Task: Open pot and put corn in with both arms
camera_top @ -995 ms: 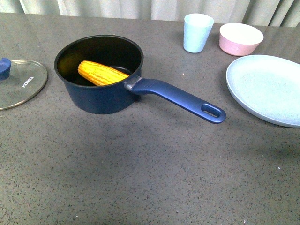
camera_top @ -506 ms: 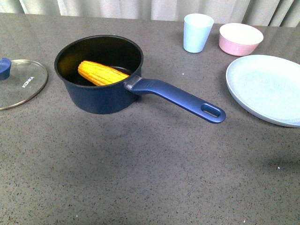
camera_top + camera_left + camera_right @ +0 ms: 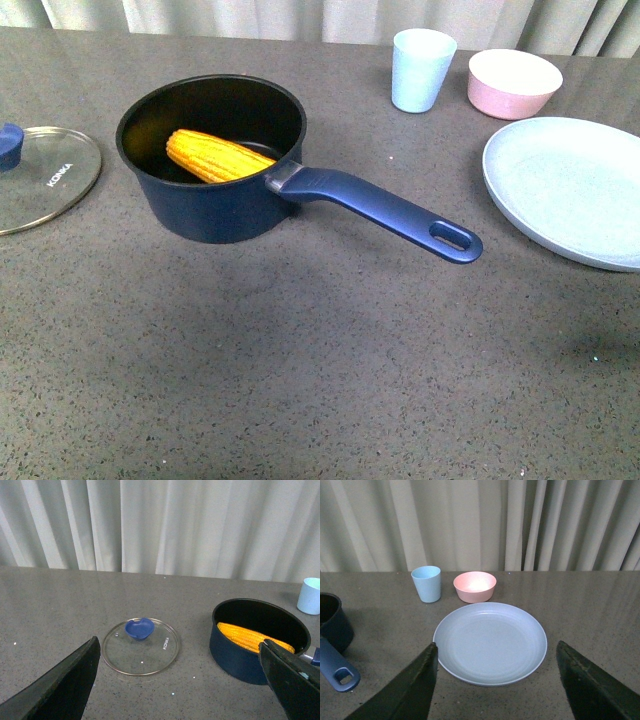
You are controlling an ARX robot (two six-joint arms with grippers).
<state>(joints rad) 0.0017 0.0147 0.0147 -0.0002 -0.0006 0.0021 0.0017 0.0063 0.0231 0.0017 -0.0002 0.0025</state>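
My corn [image 3: 218, 157] lies in the open pot [image 3: 212, 160]; the lid [image 3: 40, 177] sits beside it on the desk [image 3: 320, 350]. Corn feels hard and bumpy, so I'd pinch its middle. My left claw [image 3: 185, 685] and right claw [image 3: 497, 680] are spread, holding nothing

My front camera looks down across the surface [image 3: 300, 380]; both wrist cameras sit low, facing the curtains, each sharing the pot [image 3: 215, 190] with it.

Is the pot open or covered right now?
Open. The pot shows its black inside with the corn in it; the lid lies flat on the table beside it.
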